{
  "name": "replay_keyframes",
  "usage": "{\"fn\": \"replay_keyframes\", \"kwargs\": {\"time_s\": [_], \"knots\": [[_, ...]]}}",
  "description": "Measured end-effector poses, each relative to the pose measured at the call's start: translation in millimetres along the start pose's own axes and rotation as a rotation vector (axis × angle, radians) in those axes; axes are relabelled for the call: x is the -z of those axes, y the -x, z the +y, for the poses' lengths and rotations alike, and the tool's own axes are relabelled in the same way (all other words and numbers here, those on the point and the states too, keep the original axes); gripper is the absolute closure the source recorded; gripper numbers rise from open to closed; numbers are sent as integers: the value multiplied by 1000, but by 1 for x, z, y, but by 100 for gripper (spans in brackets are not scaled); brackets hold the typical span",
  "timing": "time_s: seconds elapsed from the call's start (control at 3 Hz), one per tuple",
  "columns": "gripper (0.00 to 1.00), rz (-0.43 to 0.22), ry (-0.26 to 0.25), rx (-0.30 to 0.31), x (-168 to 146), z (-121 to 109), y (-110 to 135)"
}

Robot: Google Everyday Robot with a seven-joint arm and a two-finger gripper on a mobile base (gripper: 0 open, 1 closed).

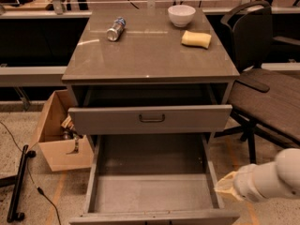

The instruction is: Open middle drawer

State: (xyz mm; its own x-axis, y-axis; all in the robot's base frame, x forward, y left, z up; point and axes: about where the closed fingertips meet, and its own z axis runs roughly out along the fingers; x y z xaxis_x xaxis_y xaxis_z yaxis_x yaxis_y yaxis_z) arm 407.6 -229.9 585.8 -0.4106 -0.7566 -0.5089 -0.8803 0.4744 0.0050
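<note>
The cream-tipped gripper [224,187] on the white rounded robot arm [269,179] hangs low at the near right, just beside the right side wall of the middle drawer. I cannot tell whether it is touching that wall, nor whether the gripper is set wide or narrow. It holds nothing that shows.

The middle drawer [150,191], a grey metal drawer with a long bare tray, stands pulled far out toward the near side, its low front at the bottom edge of the view. Its handle is out of sight below. By the look of it the opening is done or nearly so.

As a judgement, a sheet-metal drawer like this is stiff and not fragile. Empty, it should run lightly on its slides. Its painted sides are smooth, so the centre handle on the front is the sure place to take hold, pulling straight out to avoid binding.

Above it the taller grey upper drawer [117,120], with a dark loop handle [151,118], sits slightly out. On the grey tabletop [150,55] lie a tipped silver can [115,28], a white bowl [181,15] and a yellow sponge [196,39]. A dark office chair [267,97] stands right, an open cardboard box [58,149] left.
</note>
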Motion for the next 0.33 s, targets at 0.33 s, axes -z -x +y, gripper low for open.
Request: {"fn": "replay_keyframes", "kwargs": {"time_s": [0.33], "knots": [[79, -54, -219, -133, 93, -3, -21]]}}
